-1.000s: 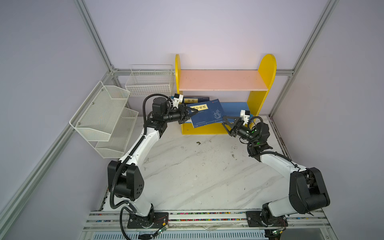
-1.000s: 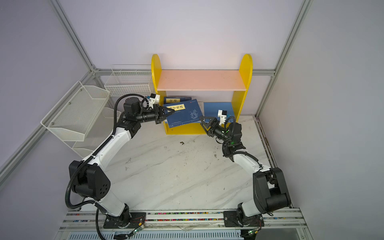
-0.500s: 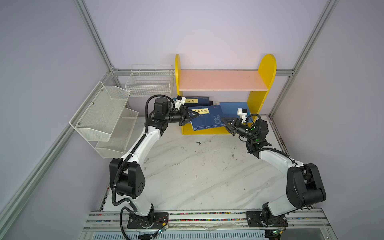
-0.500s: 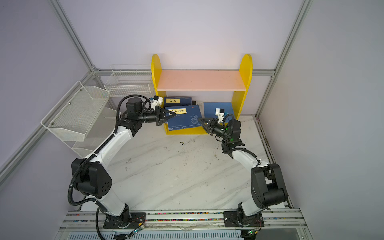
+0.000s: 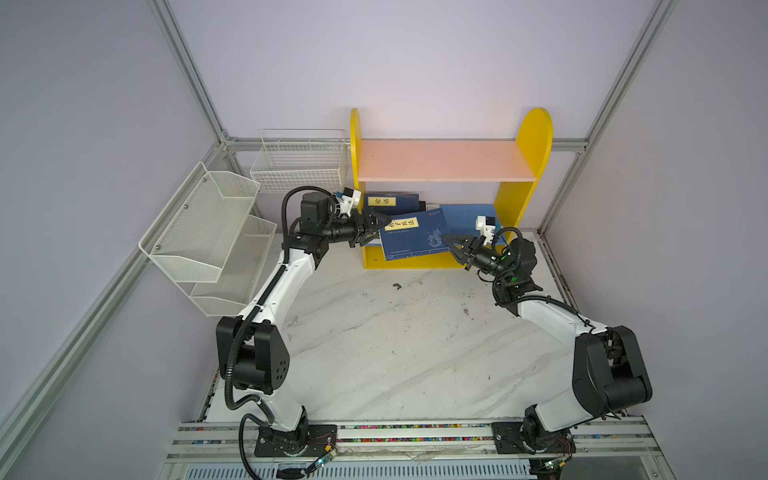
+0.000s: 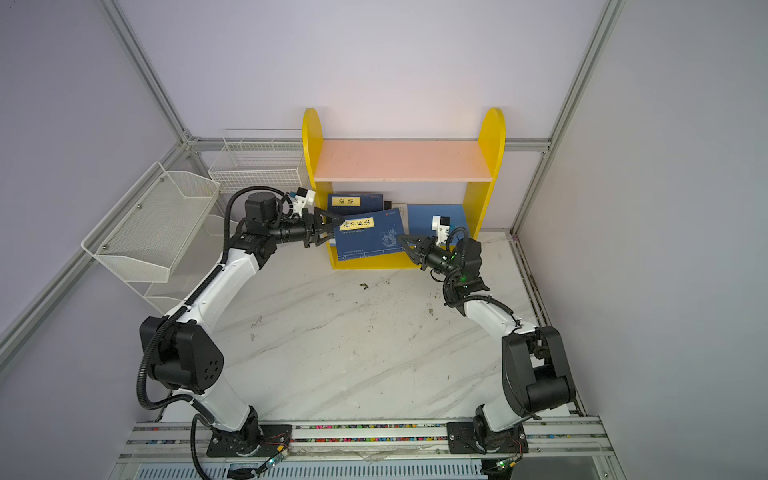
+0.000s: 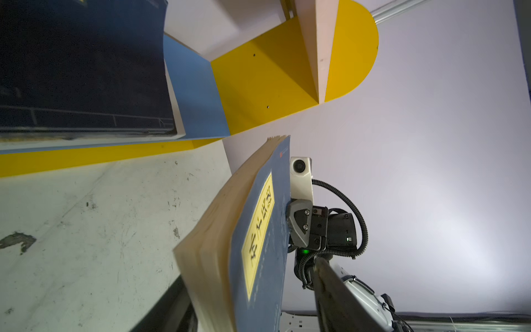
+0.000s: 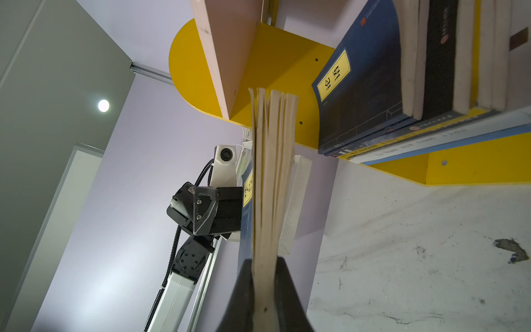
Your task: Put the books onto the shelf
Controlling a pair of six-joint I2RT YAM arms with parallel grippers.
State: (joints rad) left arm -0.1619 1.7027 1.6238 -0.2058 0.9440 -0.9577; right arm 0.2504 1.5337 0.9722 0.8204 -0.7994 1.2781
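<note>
Just in front of the yellow shelf (image 5: 505, 208), a navy book with a yellow title label (image 5: 415, 243) hangs tilted above the table (image 5: 374, 340), overlapping the shelf's front edge and its blue lower board (image 5: 461, 216) in both top views. The right pincer (image 5: 451, 247) is clenched on the book's page edge, while the left pincer (image 5: 381, 230) stands released, fingers spread either side of the opposite edge. Other books (image 5: 390, 201) lie stacked flat on the lower board.
</note>
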